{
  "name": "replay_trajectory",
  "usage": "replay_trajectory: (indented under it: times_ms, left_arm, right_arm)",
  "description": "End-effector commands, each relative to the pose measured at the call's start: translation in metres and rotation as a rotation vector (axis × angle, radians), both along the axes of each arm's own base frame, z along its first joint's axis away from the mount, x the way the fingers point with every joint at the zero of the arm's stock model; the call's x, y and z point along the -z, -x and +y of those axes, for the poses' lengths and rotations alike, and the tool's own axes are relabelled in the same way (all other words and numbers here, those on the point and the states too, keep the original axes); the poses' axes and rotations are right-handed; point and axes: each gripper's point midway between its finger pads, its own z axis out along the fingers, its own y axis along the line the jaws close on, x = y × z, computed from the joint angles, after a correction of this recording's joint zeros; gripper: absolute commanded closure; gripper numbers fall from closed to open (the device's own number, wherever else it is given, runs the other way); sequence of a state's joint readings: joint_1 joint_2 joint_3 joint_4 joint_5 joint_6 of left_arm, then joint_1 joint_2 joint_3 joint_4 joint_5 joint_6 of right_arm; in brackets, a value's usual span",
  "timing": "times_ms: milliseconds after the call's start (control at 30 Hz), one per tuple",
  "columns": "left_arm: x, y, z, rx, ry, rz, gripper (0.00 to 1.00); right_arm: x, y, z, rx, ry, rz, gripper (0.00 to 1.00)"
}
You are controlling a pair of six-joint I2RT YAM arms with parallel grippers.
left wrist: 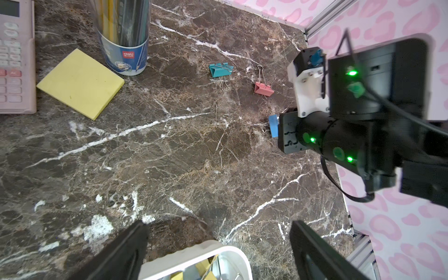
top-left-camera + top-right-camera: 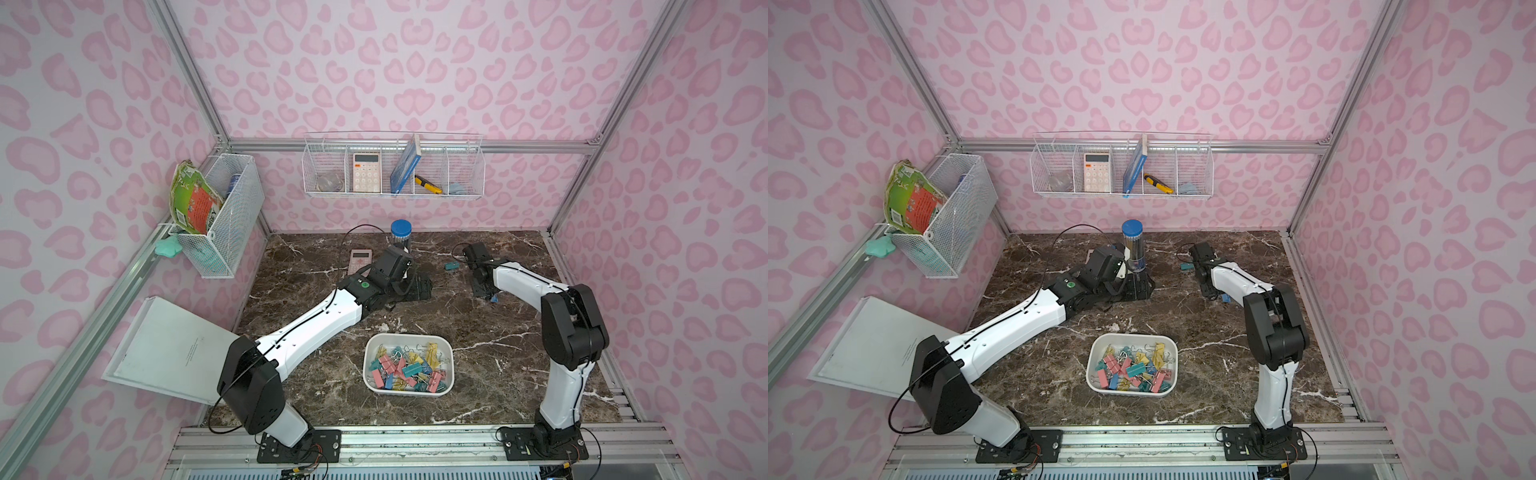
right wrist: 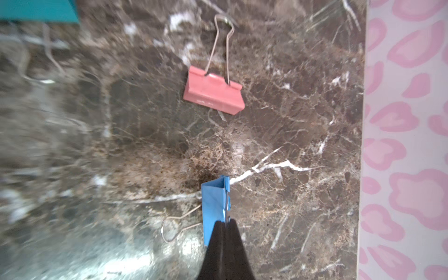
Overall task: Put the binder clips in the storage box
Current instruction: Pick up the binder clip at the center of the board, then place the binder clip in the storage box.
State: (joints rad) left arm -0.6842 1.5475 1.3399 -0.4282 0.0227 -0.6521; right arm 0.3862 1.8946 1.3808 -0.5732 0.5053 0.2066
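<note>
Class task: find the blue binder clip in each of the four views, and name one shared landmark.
Top view: blue binder clip right of centre, beside the right arm.
Top view: same place.
Left wrist: clip at the right arm's black end.
Right wrist: clip on the table just beyond the shut fingers.
Shared landmark: teal binder clip.

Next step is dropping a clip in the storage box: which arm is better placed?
Right: the right gripper is shut and empty, but close above the blue binder clip; the left gripper is open and empty.
</note>
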Motion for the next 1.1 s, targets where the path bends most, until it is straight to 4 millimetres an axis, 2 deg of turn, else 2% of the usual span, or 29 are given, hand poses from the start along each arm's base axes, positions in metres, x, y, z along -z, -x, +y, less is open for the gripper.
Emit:
replay_trajectory:
  times_ms: [0,167,233,333,400,467,533,633,767,933,1000,1067]
  left_arm:
    - [-0.005,-0.001,0.016,-0.041,-0.007,-0.02,0.04]
    - [-0.016,-0.001,0.053,-0.134,-0.036,-0.061,0.04]
    - [-0.02,0.0,0.073,-0.188,-0.058,-0.087,0.01]
    - [-0.028,0.003,0.1,-0.267,-0.094,-0.13,0.01]
    - [-0.032,0.005,0.115,-0.315,-0.121,-0.158,0.01]
    - [-0.037,0.008,0.127,-0.354,-0.135,-0.188,0.01]
    - [-0.042,0.01,0.136,-0.382,-0.138,-0.213,0.01]
    - [-0.045,0.015,0.141,-0.394,-0.13,-0.22,0.01]
    - [-0.04,0.019,0.137,-0.374,-0.115,-0.197,0.02]
    - [-0.032,0.02,0.131,-0.35,-0.115,-0.163,0.03]
    - [-0.031,0.019,0.126,-0.327,-0.108,-0.158,0.03]
    - [-0.031,0.017,0.119,-0.29,-0.099,-0.159,0.03]
  right_arm:
    - [-0.04,0.004,0.014,-0.003,-0.104,-0.092,1.0]
    - [-0.093,0.049,0.047,-0.065,-0.427,-0.173,1.0]
    - [-0.114,0.079,0.07,-0.136,-0.575,-0.183,1.0]
    - [-0.131,0.127,0.1,-0.201,-0.72,-0.17,1.0]
    - [-0.131,0.162,0.123,-0.229,-0.783,-0.123,1.0]
    - [-0.122,0.196,0.148,-0.254,-0.832,-0.059,1.0]
    - [-0.108,0.23,0.174,-0.281,-0.879,0.012,1.0]
    - [-0.079,0.262,0.202,-0.317,-0.88,0.103,1.0]
    - [-0.039,0.275,0.213,-0.344,-0.795,0.167,1.0]
    - [-0.008,0.276,0.211,-0.359,-0.695,0.21,1.0]
    - [-0.012,0.274,0.216,-0.369,-0.699,0.203,0.92]
    - [-0.023,0.271,0.221,-0.377,-0.726,0.174,0.76]
